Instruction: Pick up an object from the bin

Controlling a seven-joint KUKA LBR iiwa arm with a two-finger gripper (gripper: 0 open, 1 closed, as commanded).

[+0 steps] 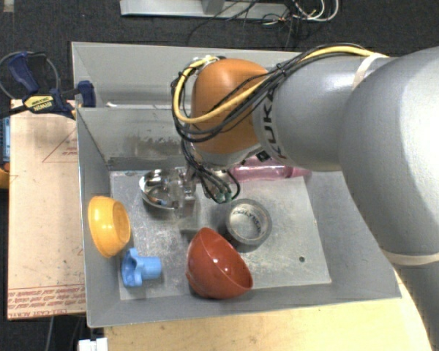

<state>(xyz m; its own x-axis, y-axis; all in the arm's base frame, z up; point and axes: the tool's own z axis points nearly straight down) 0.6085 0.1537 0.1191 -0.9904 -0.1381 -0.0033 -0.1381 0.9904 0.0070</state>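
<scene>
My gripper (184, 196) hangs below the orange wrist cover, low in the back left part of the bin. It is at the right rim of a shiny silver metal cup (156, 191) that lies on the bin floor; whether it touches the cup is not clear. A grey roll of tape (248, 223) lies flat just right of the gripper. A dark red bowl (216, 264) rests tilted on its side toward the front.
A yellow bowl (107, 227) leans against the left wall. A small blue plastic piece (140, 269) lies at the front left. A pink flat thing (268, 172) lies by the back wall, partly under the arm. The arm covers the bin's right side.
</scene>
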